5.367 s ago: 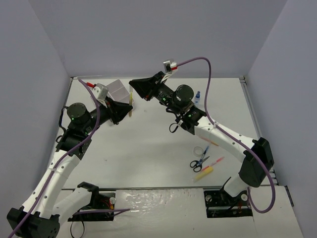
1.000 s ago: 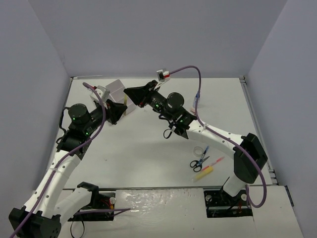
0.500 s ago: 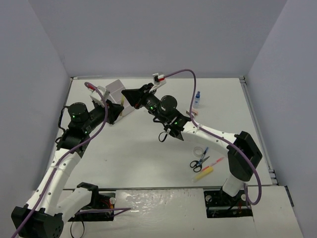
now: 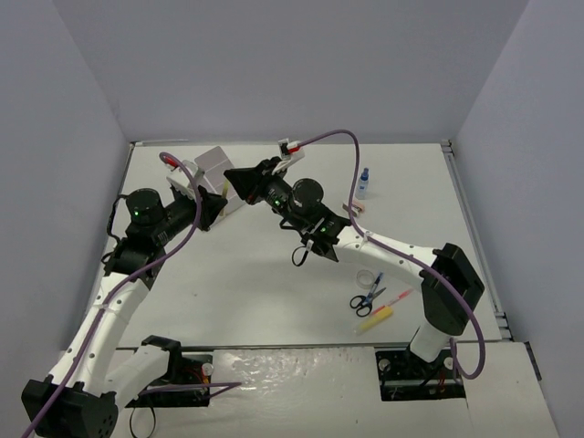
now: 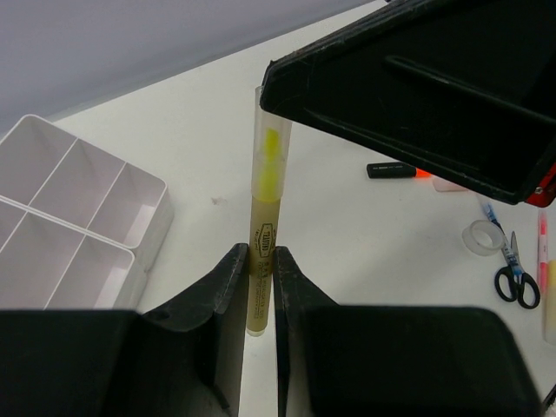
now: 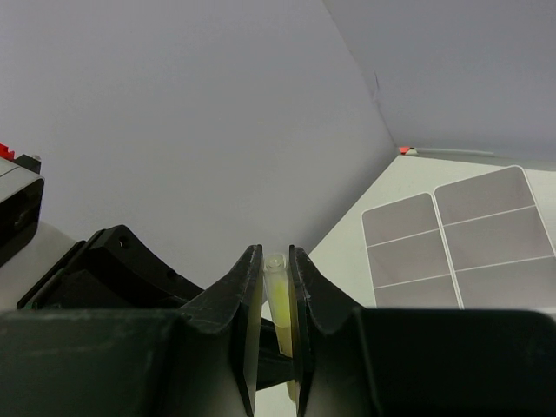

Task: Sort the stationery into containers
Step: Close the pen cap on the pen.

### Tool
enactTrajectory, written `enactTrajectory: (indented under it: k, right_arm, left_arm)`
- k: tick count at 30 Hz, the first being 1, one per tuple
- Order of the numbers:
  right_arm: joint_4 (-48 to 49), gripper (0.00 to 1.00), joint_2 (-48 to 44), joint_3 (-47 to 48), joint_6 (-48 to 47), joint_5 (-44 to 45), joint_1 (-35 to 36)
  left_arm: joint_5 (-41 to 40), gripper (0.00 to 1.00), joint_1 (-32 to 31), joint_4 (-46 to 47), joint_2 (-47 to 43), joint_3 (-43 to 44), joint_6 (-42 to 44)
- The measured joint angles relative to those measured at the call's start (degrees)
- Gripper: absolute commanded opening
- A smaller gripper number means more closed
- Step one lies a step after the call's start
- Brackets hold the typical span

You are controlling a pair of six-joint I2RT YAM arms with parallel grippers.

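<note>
1. The yellow highlighter (image 5: 263,217) is up off the bench (image 5: 347,252), held between your two tools. Its clear cap end points toward the right tool and its barrel end toward the left one.
2. Your left tool (image 5: 261,257) is closed down to a narrow gap, with both fingers pressed against the lower barrel of the yellow highlighter.
3. Your right tool (image 6: 275,256) is likewise almost closed, pinching the clear cap end. It faces the left tool tip to tip, just beyond it.
4. The white tray (image 5: 155,228), divided into square compartments, sits on the bench just behind your left tool's fingertips.
5. On the far side, to the right of the left tool and past the right tool, an orange-black highlighter (image 5: 393,170) lies on the bench. Further right, a tape roll (image 5: 480,236) lies just beside the scissors (image 5: 514,282), all well apart from the tray.
</note>
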Motion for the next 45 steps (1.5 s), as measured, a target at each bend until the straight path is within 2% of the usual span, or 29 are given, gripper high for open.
enactTrajectory:
  k: [45]
  right_arm:
    - [-0.87,0.0,-0.67,-3.04,-1.33,3.54,2.25]
  left_arm:
    - [0.32,0.0,0.37,-5.62,0.35,0.0,0.95]
